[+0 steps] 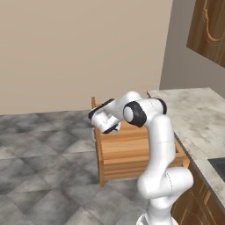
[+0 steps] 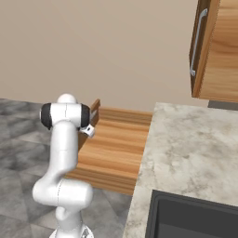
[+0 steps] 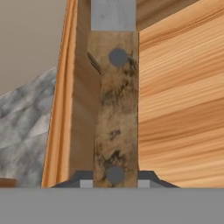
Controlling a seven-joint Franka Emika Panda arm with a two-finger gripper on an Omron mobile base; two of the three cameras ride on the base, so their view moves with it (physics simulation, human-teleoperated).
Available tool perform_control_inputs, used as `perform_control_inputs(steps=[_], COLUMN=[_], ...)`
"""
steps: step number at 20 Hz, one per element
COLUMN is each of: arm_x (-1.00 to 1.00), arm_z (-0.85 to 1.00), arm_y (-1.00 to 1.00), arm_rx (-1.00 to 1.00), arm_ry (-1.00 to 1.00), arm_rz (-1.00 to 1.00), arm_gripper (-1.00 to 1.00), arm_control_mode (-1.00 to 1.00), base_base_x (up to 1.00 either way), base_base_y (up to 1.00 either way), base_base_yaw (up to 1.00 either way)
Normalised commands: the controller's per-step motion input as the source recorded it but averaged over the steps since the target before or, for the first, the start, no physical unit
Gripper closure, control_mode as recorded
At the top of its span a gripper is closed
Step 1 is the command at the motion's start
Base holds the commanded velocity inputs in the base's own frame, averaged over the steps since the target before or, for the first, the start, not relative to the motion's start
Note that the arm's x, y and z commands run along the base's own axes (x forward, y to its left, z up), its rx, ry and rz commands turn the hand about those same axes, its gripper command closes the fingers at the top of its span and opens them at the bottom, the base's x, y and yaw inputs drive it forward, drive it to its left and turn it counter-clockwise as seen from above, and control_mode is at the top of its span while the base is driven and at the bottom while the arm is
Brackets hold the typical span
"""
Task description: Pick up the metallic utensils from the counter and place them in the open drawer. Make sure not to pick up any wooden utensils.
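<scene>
Over the open drawer (image 1: 132, 151), near its far left corner, the jaws are clamped on the knife (image 3: 116, 113) by its mottled handle with the grey blade pointing away, seemingly held low for release onto the plank bottom.

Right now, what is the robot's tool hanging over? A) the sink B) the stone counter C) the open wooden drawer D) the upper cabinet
C: the tool sits above the open drawer, whose plank-grained bottom the hand view shows.
</scene>
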Motion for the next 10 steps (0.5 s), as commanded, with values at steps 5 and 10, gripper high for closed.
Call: perform_control_inputs(steps=[5, 10], arm_x=[-0.03, -0.18], arm_z=[0.65, 0.47], arm_y=[-0.37, -0.92], arm_rx=[0.0, 0.0], arm_ry=[0.0, 0.0], arm_rz=[0.0, 0.0], arm_gripper=[1.0, 1.0], arm_control_mode=[-1.0, -1.0], base_base_x=[0.0, 0.0], base_base_y=[0.0, 0.0], base_base_yaw=[0.0, 0.0])
